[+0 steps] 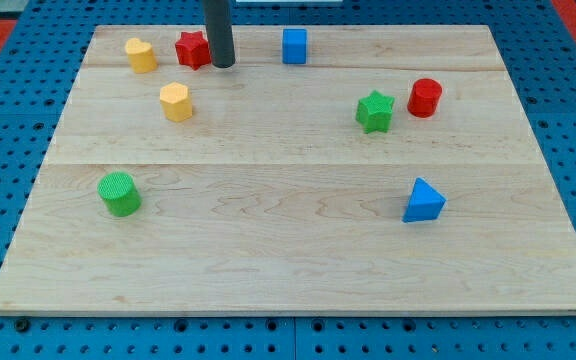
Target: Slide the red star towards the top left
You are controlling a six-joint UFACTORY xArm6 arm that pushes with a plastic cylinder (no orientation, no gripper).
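Note:
The red star [192, 49] lies near the view's top left of the wooden board [288, 240]. My tip [223, 64] stands right against the star's right side, touching or nearly touching it. A yellow block [140, 55] sits just left of the star, with a small gap between them. A yellow hexagon block [176, 102] lies below the star.
A blue cube [294, 46] sits at the top, right of my tip. A green star [374, 110] and a red cylinder [425, 97] lie at the right. A blue triangle [424, 201] is at the lower right, a green cylinder [119, 193] at the left.

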